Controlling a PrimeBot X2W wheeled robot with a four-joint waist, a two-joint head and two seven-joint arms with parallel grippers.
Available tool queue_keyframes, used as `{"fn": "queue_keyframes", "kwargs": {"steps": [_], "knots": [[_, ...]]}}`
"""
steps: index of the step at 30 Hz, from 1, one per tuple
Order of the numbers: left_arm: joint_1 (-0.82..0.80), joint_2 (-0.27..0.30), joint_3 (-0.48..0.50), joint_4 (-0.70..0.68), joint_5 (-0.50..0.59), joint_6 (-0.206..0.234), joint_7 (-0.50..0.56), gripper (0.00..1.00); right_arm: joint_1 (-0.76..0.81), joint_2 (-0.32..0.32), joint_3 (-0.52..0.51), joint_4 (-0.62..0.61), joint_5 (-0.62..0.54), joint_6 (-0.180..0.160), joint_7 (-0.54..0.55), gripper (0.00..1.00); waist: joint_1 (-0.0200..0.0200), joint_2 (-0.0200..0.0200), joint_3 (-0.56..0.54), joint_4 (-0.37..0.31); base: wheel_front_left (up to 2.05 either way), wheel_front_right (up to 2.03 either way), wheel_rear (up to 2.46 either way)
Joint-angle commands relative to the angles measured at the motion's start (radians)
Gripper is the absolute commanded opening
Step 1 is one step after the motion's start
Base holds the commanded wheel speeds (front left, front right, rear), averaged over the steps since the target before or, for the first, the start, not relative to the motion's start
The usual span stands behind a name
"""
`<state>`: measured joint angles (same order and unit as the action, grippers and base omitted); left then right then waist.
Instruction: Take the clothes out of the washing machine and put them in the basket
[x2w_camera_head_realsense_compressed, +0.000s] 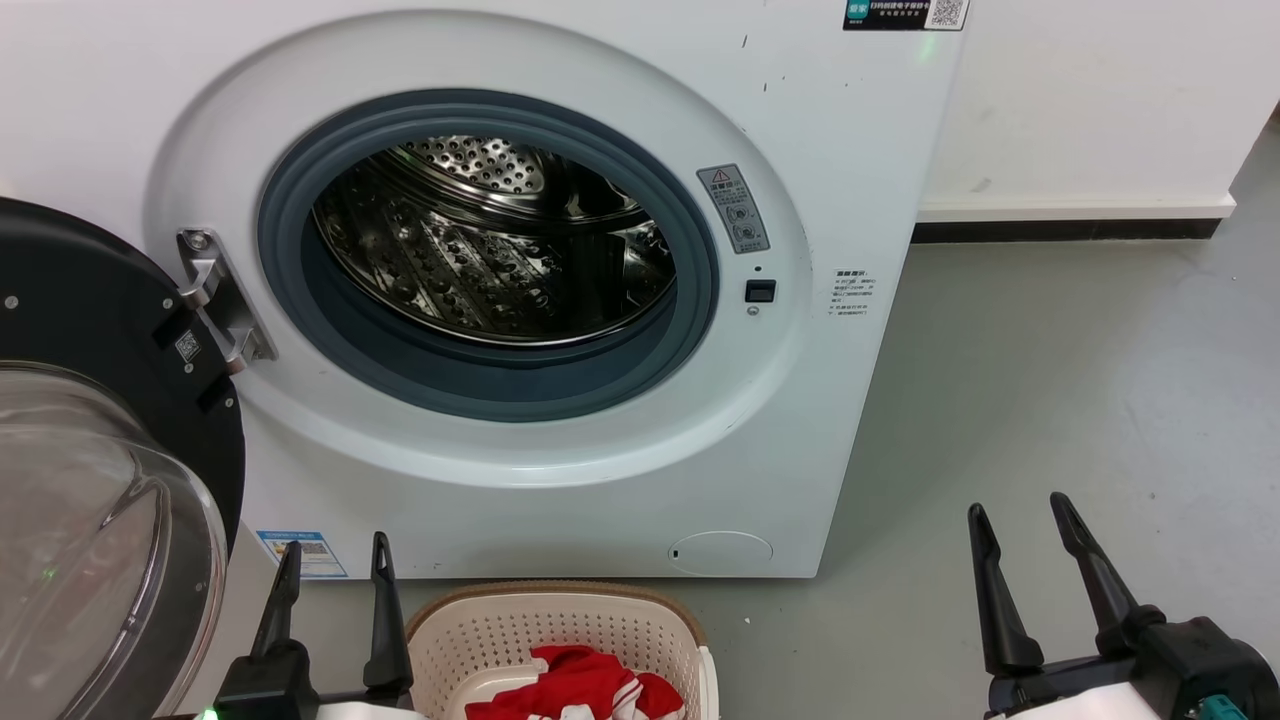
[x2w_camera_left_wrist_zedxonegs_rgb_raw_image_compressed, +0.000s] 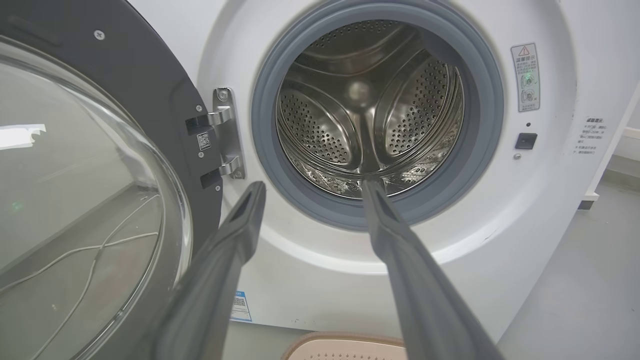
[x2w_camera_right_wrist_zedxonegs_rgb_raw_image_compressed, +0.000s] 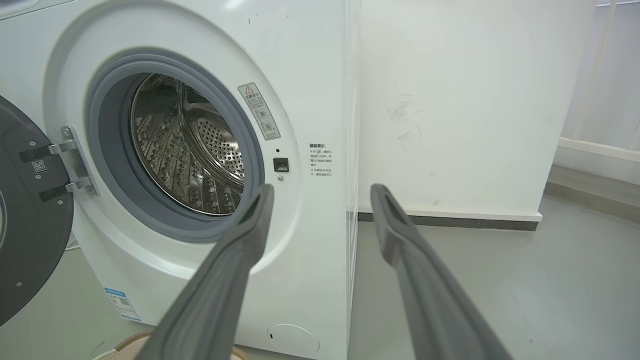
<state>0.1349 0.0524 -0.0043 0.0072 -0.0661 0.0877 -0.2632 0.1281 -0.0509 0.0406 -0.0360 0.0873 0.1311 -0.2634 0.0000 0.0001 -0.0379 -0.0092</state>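
Note:
The white washing machine stands in front of me with its door swung open to the left. Its steel drum shows bare perforated metal, also in the left wrist view and the right wrist view. Red and white clothes lie in the cream basket on the floor below the porthole. My left gripper is open beside the basket's left rim, holding nothing. My right gripper is open over the floor to the right of the machine, fingers apart and bare.
The open door's glass bowl bulges at the lower left, close to my left arm. Grey floor stretches to the right of the machine up to a white wall with a dark skirting strip.

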Motion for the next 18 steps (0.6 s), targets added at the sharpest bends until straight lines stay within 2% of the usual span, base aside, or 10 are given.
{"fn": "queue_keyframes", "kwargs": {"steps": [1,18], "knots": [[0.006,-0.002,0.001,-0.003,-0.002,-0.004,-0.002,1.00,0.008,0.002,0.000,0.000,0.005,-0.001,-0.002,1.00,0.0000,-0.0001,0.000,-0.001,0.00,0.00,0.00],[-0.001,-0.003,0.003,0.012,-0.008,-0.017,-0.002,1.00,0.004,0.002,0.004,-0.004,0.010,-0.001,-0.002,1.00,0.0000,-0.0001,0.003,-0.009,0.00,0.00,0.00]]}}
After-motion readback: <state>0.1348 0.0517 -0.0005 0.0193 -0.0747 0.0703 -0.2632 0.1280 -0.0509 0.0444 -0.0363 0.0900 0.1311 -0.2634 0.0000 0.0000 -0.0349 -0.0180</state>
